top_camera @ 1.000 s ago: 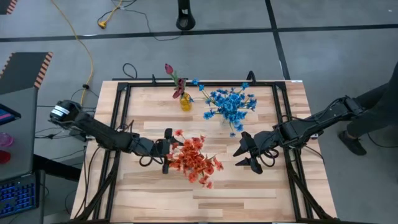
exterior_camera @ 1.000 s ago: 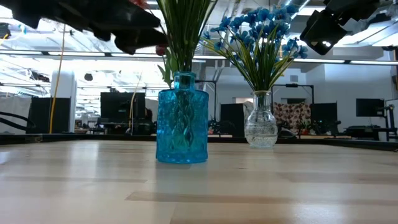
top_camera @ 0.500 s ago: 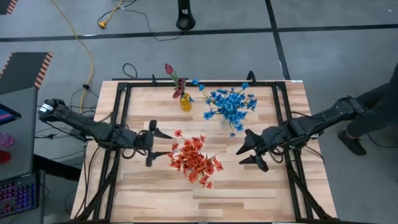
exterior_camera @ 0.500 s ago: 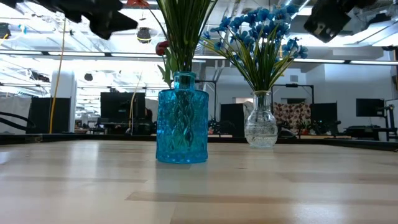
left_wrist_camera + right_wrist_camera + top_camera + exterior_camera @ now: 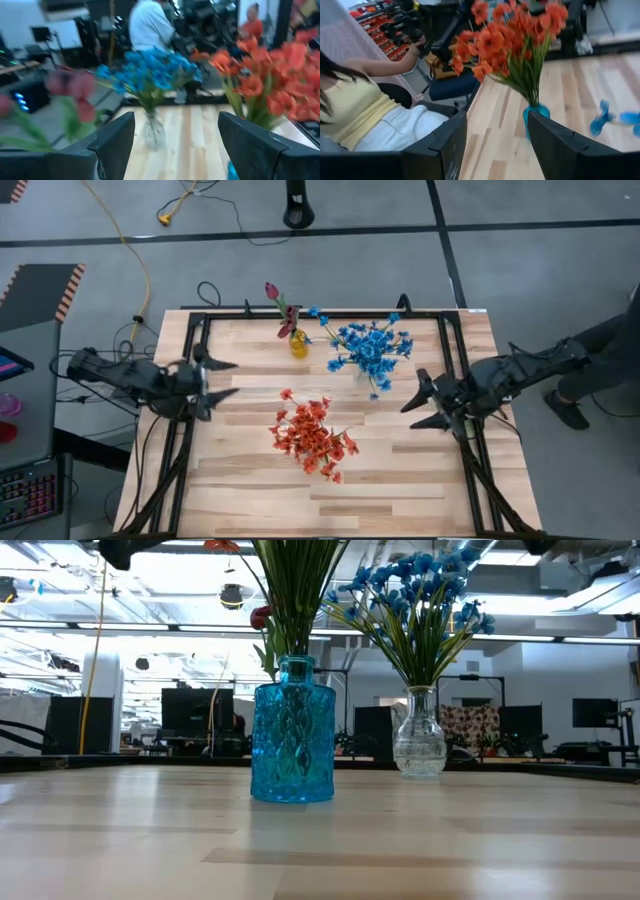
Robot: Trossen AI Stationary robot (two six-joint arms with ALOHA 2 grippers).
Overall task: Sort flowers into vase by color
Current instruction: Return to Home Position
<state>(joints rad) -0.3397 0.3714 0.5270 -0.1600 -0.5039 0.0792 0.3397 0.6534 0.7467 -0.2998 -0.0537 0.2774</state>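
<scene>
The orange flowers (image 5: 312, 438) stand in the blue vase (image 5: 293, 730) near the middle of the table (image 5: 400, 480), stems straight up and heads spreading out at the top; the blue flowers (image 5: 368, 348) rise the same way from the transparent vase (image 5: 419, 732), farther back and to the right, fanning wide; the maroon flower (image 5: 280, 305) sits in the yellow vase (image 5: 298, 343) at the far edge, its stem leaning toward the far left, the bud out past the table's edge.

The left gripper (image 5: 232, 377) hangs over the table's left rail, fingers spread wide and holding nothing, pointing in toward the bouquets; a second ago it was right against the orange heads, and it has drawn well back since. The right gripper (image 5: 412, 406) is likewise wide and empty, by the right rail; it too has pulled away from its spot beside the orange bunch. All three bunches stand just as they did; a person (image 5: 355, 107) in a yellow top sits beyond the table.
</scene>
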